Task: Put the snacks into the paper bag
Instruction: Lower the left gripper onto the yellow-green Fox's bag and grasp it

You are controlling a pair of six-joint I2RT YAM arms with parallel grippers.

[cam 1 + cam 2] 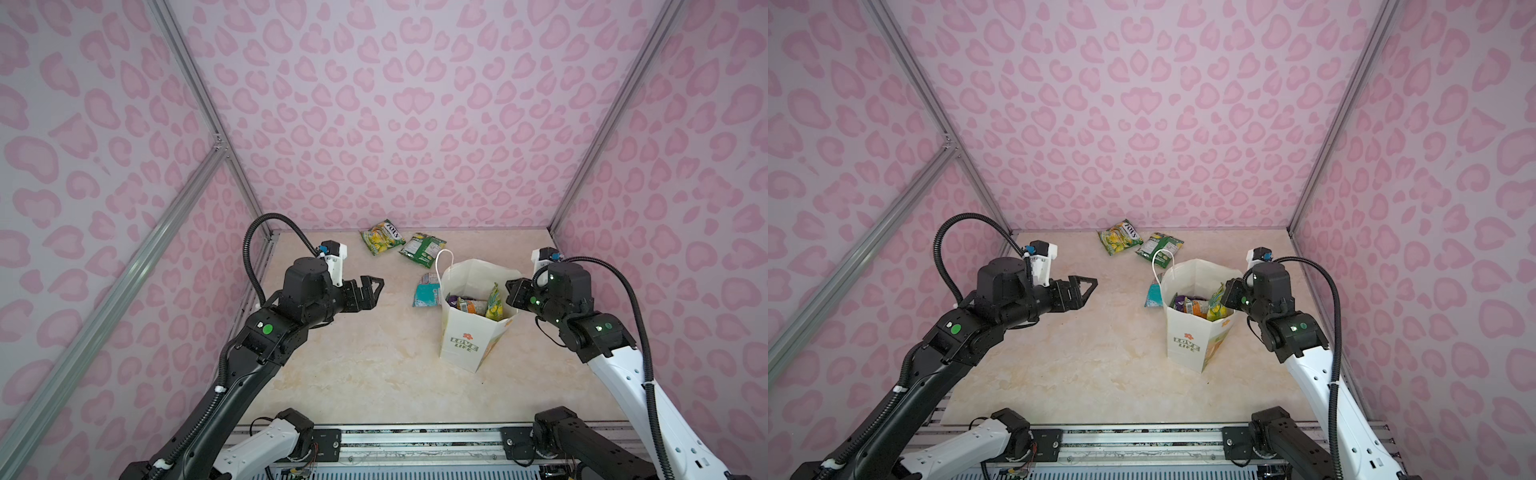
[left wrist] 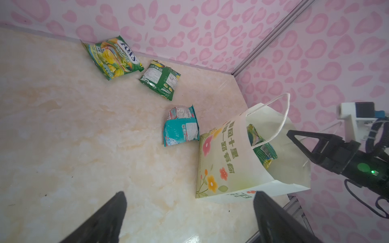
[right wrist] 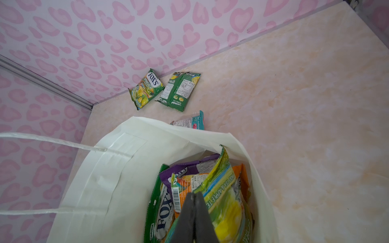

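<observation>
The green-yellow packet (image 2: 111,57) by the back wall read "FOX'S" and "SPRING TEA"; the dark green packet (image 2: 160,82) beside it had "SPRING TEA" legible on its back, other print too small. The paper bag (image 1: 457,324) carried "LOVE LIFE" in green on one face, and green Chinese characters on the adjoining face, "十里" and "一路有你" readable in the left wrist view. Inside the bag, a green-edged packet (image 3: 162,216) showed "FOX'S", a yellow-green packet (image 3: 223,195) "TEA & APPLE TE" (cut off); the teal packet (image 2: 181,128) print was unreadable.
</observation>
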